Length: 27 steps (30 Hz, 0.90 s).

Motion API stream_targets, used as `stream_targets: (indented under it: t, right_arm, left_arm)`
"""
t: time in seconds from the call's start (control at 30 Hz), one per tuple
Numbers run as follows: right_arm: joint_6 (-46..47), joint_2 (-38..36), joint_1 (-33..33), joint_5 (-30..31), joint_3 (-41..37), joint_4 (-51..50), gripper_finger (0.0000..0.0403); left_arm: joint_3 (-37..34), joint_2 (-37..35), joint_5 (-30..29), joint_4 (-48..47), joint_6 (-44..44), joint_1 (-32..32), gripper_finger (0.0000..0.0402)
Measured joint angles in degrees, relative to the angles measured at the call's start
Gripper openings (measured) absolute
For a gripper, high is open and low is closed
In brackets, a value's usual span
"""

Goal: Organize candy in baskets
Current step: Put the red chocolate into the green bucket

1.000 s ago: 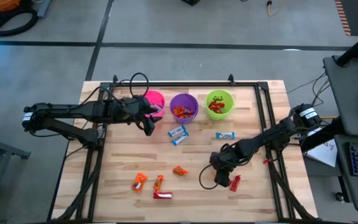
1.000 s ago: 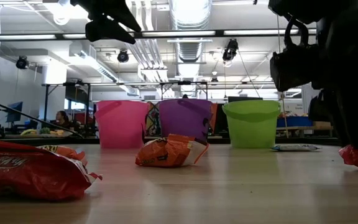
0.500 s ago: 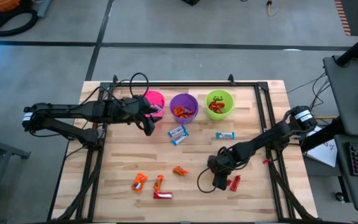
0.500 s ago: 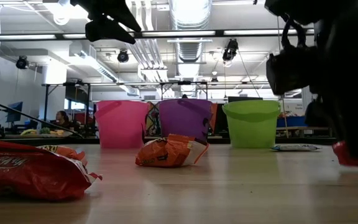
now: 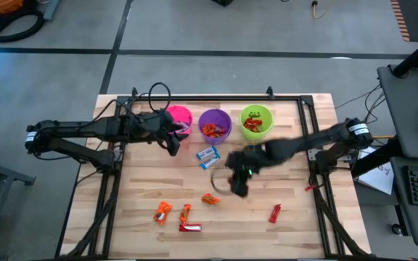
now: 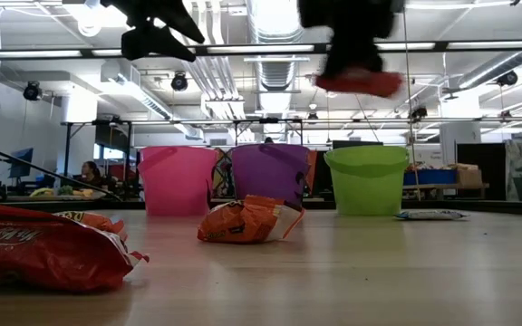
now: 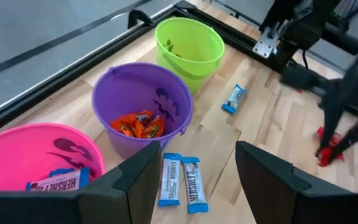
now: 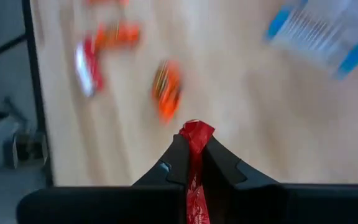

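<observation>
Three baskets stand in a row at the far side: pink [image 5: 181,116], purple [image 5: 215,125] and lime green [image 5: 256,120]. My right gripper [image 5: 237,181] hangs blurred over the table's middle, shut on a red candy [image 8: 196,133], which the low view shows high above the wood [image 6: 361,83]. My left gripper [image 5: 173,145] hovers open beside the pink basket, with two blue candies [image 7: 180,180] on the table below it. Orange candies [image 5: 163,212] [image 5: 210,199] and red ones [image 5: 189,228] [image 5: 274,212] lie on the near half. My right gripper pinches the red candy between its two fingers. One crumpled end of the wrapper [image 8: 196,129] sticks out past the fingertips, and the rest runs back along the gap between them. The fingers slant downward. The candy is lifted clear of the table.
The purple basket holds orange candies [image 7: 138,124], the green one red candies [image 5: 251,125], and the pink one a blue candy [image 7: 53,182]. Another blue candy [image 7: 234,99] lies near the green basket. A black frame [image 5: 307,123] rims the table.
My right gripper took hold of a red candy at the near right. It then rose quickly and swung toward the table's middle and the baskets, turning as it went. That candy is now lifted clear, while a second red one stays where it was.
</observation>
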Motion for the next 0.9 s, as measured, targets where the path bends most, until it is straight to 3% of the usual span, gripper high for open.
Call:
stream_targets:
  t: [0.3, 0.47, 0.7, 0.9]
  right_arm:
    - [-26.8, 0.0, -15.5, 11.6, 8.9, -5.4, 0.0016]
    - [-36.2, 0.0, -24.2, 15.8, 12.9, -17.8, 0.0015]
    - [-35.7, 0.2, -37.0, 10.4, 15.1, -24.5, 0.0015]
    - [-36.2, 1.1, -45.0, 3.4, 14.7, -24.5, 0.0015]
  left_arm:
    - [8.6, -0.5, 0.1, -2.6, 7.9, 6.6, 0.019]
    - [18.3, 1.7, 1.2, -10.4, 13.4, 14.0, 0.019]
    - [29.3, 5.7, 3.4, -19.2, 19.7, 24.1, 0.019]
    - [30.8, 8.4, 3.4, -20.7, 22.7, 29.7, 0.019]
